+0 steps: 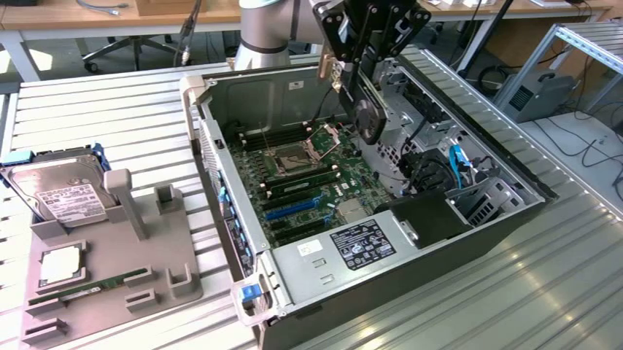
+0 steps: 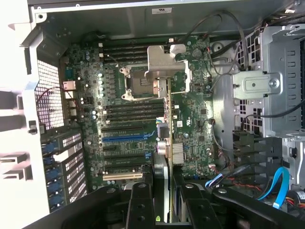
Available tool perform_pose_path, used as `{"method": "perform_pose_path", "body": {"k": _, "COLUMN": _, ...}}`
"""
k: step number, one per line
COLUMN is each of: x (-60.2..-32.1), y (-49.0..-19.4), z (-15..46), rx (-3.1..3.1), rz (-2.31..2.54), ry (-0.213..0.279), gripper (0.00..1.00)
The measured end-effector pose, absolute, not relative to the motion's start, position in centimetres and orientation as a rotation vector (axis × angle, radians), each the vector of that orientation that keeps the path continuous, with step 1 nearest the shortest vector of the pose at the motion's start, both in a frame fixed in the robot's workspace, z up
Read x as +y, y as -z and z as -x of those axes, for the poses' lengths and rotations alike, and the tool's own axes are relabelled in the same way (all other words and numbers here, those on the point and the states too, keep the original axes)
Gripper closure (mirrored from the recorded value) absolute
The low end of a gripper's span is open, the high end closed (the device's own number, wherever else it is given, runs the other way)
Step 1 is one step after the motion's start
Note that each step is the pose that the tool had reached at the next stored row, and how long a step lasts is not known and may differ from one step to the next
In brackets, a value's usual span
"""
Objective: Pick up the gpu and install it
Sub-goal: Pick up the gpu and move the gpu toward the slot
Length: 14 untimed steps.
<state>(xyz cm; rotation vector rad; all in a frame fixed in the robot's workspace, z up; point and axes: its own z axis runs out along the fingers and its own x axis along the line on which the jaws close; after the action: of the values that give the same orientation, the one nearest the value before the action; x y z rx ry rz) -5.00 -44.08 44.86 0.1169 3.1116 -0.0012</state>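
The claw [image 1: 368, 51] is part-closed, its two black fingers [image 2: 139, 205] clamped on the top edge of the gpu [image 1: 370, 117], which hangs straight down from it, upright and edge-down, with its round fan facing the exterior view's left and its metal bracket [image 1: 336, 69] running down the side just under the claw. In the wrist view the gpu [image 2: 164, 191] shows edge-on as a thin strip running out from between the fingers of the claw [image 2: 167, 183]. Directly below the claw lies the open case [image 1: 209, 109] on its side, and the card is held above the motherboard [image 1: 331, 186], clear of it and seated in no slot. The CPU socket [image 1: 292, 157] sits beneath and just beside the card's lower end; the blue slot [image 1: 292, 211] is farther off on the board. Well apart from the claw, towards the exterior view's left, a grey tray [image 1: 146, 255] holds a hard drive [image 1: 63, 193] and a RAM stick [image 1: 87, 286].
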Motion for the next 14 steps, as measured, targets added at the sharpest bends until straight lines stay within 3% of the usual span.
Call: {"method": "perform_pose_path", "body": {"k": 14, "x": -43.37, "y": -44.35, "z": 4.2, "rx": 3.112, "rz": -0.117, "ry": 0.002, "gripper": 0.73}}
